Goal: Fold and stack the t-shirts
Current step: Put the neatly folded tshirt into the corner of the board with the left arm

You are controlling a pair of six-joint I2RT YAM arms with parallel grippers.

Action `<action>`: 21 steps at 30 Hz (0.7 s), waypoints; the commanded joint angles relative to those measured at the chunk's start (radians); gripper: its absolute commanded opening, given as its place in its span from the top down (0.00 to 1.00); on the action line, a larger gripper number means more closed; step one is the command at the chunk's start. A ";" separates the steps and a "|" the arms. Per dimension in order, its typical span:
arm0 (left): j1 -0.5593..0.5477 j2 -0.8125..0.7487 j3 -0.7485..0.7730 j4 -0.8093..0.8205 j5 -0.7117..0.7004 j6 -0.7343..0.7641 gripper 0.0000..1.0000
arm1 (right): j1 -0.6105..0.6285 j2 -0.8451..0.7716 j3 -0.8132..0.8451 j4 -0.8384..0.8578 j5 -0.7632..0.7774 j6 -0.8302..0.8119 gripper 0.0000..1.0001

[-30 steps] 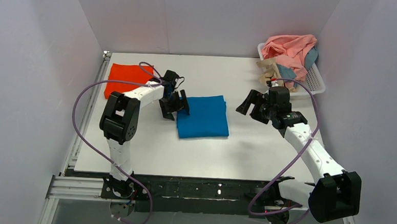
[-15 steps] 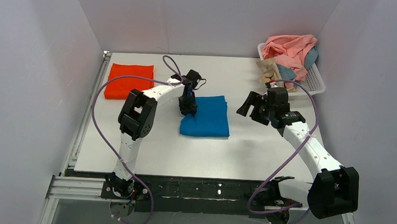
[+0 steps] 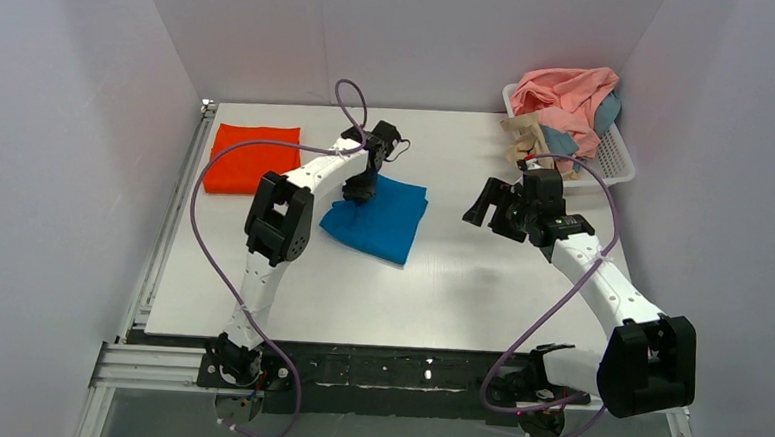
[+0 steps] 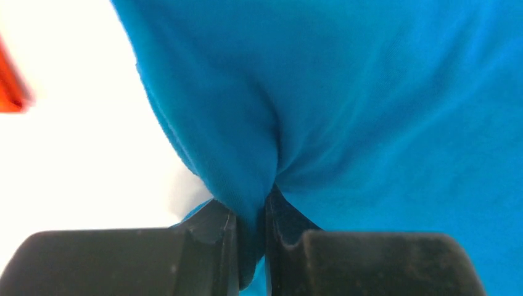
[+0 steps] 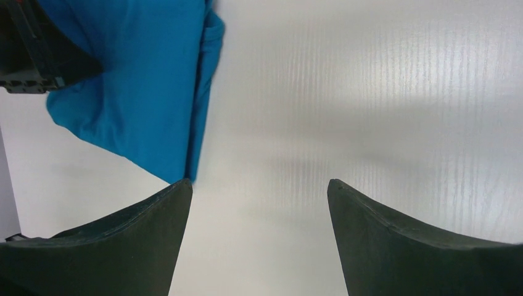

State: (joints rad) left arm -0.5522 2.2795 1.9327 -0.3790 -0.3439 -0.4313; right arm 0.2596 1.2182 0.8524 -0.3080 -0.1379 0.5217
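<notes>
Pinches the bright blue t-shirt [image 3: 388, 227] at its far-left edge in the left tool [image 4: 251, 206], clamped on cloth. Holds the right tool [image 5: 259, 185] apart above the surface [image 3: 480, 293], right of that shirt.

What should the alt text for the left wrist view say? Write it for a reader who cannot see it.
The left pincer, shut at bottom centre, pinches a bunched fold of the bright blue t-shirt, which fills most of the frame. White table shows at left, with a blurred sliver of the orange-red t-shirt at the left edge.
</notes>
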 commanded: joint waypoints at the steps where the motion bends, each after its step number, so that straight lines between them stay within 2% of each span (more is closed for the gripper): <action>1: 0.060 0.014 0.119 -0.127 -0.168 0.167 1.00 | -0.010 0.031 0.018 0.053 -0.023 -0.033 0.12; 6: 0.114 -0.001 0.194 -0.075 -0.221 0.325 1.00 | -0.016 0.066 0.046 0.047 -0.038 -0.046 0.12; 12: 0.254 -0.123 0.169 0.102 -0.213 0.657 1.00 | -0.024 0.085 0.090 0.013 -0.025 -0.080 0.12; 15: 0.304 -0.118 0.258 0.063 -0.179 0.694 1.00 | -0.028 0.064 0.103 -0.016 0.006 -0.091 0.12; 21: 0.363 -0.172 0.263 0.083 -0.204 0.710 1.00 | -0.029 0.039 0.113 -0.033 0.054 -0.097 0.12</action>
State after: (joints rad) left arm -0.2184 2.2417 2.1681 -0.2485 -0.5087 0.2527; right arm 0.2359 1.2915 0.9138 -0.3374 -0.1204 0.4427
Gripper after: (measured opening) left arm 0.094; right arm 0.884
